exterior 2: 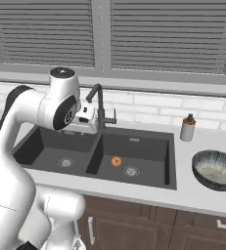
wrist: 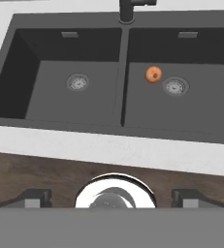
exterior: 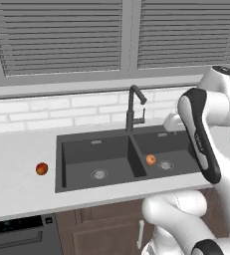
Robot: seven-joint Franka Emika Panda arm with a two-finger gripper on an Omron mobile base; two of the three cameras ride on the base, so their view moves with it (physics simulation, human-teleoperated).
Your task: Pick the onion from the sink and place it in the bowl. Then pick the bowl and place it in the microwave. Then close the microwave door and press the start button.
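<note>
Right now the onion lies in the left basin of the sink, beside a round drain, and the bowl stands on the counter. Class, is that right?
Not quite. The onion lies in the right basin of the sink, as the hand view shows. It is beside a round drain, and the bowl stands on the counter.

Glossy white arm (exterior: 211, 107), black joint bands (rounded casings).

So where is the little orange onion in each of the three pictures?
Left base view: the onion lies in the sink's right basin, right of centre, just left of the drain.
Right base view: the onion sits near the middle, in the right basin, up and left of the drain.
Hand view: the onion is upper right of centre, left of the drain.
Shared landmark: the right basin's round silver drain beside it.
</note>
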